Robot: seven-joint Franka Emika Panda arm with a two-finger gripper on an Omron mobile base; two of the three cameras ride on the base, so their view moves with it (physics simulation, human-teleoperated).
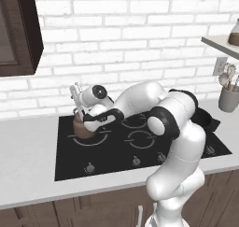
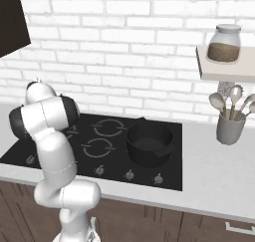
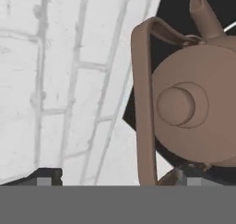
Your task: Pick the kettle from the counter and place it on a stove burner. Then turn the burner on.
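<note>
The brown-copper kettle (image 1: 82, 128) stands on the black cooktop inside the large grey ring of the stove burner (image 1: 100, 140) at the left. My gripper (image 1: 80, 111) reaches down over it from the right. In the hand view the kettle (image 3: 203, 112) shows from above, with its knobbed lid and its spout pointing up. Its thin arched handle (image 3: 141, 103) runs between my fingertips (image 3: 44, 179). My gripper (image 3: 119, 179) is open, with both tips set wide of the handle. The pale grey counter (image 1: 28, 151) lies left of the cooktop.
A black pot (image 2: 149, 144) sits on the right side of the cooktop (image 2: 164, 179). Knobs (image 1: 88, 167) line its front edge. A grey utensil holder (image 2: 230, 126) stands on the counter at the right, below a shelf with a jar (image 2: 223, 43). A brick wall backs it all.
</note>
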